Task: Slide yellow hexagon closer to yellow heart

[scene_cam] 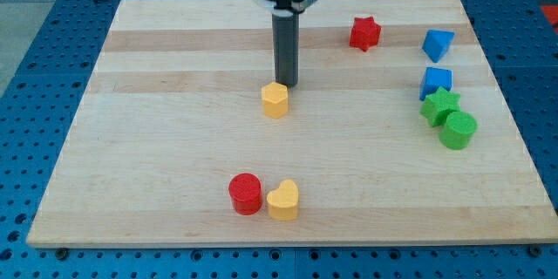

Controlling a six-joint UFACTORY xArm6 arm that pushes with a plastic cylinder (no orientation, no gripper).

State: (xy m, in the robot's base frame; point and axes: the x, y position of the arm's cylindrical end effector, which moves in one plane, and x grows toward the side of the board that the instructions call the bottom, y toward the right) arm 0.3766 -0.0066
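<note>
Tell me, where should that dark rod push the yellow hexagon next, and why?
Probably straight toward the view's bottom. My tip sits just above the yellow hexagon, at its top-right edge, and the yellow heart lies well below it, beside the red cylinder. Pushing downward should close that gap.

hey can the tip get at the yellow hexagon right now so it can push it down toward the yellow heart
Probably yes. My tip sits right at the yellow hexagon, on its top-right side, nothing between them. The board between it and the yellow heart is clear; the red cylinder sits just left of the heart.
</note>
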